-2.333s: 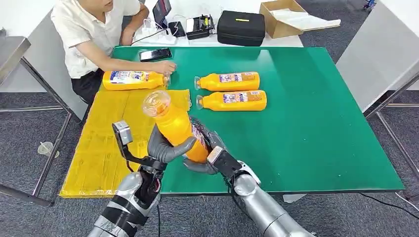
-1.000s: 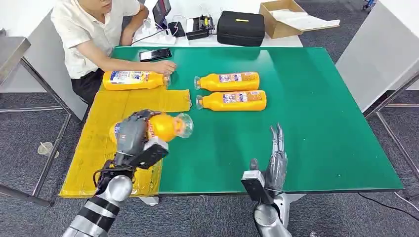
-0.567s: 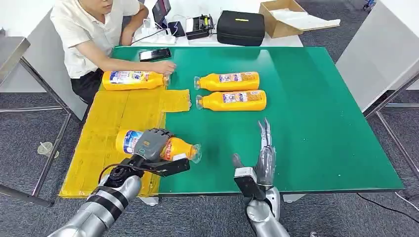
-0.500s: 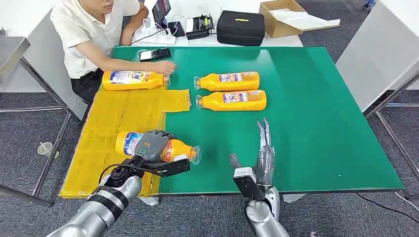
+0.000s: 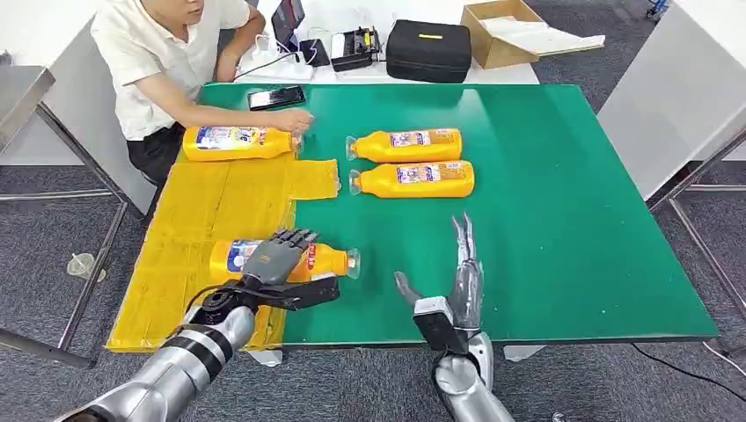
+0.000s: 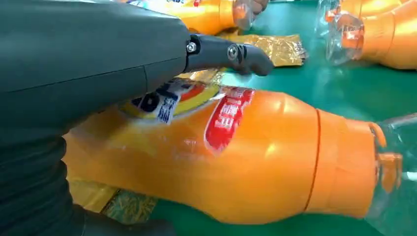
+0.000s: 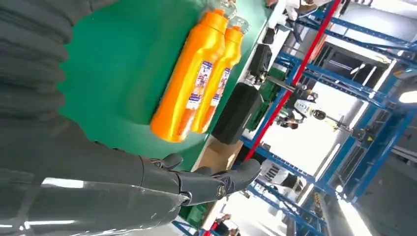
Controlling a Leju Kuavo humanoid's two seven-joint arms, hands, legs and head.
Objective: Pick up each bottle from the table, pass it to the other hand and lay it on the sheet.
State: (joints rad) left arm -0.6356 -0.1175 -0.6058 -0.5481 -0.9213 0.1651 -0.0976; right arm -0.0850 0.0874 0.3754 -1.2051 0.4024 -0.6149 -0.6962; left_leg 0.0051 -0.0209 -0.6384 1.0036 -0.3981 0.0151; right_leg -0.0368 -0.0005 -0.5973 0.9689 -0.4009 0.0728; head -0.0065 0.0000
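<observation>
Where sheet (image 5: 220,207) ends, bottle (image 5: 290,261) overhanging.

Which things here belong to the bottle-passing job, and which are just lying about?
Job:
near bottle under the left hand
right hand
two bottles on the green table
yellow sheet
far bottle

Lying about:
phone
black case
cardboard box

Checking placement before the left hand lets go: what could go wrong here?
The bottle lies at the yellow sheet's edge, neck and cap over the green table; being round, it might roll off the sheet once the left hand lifts. Fingers draped over it could drag it along.
</observation>
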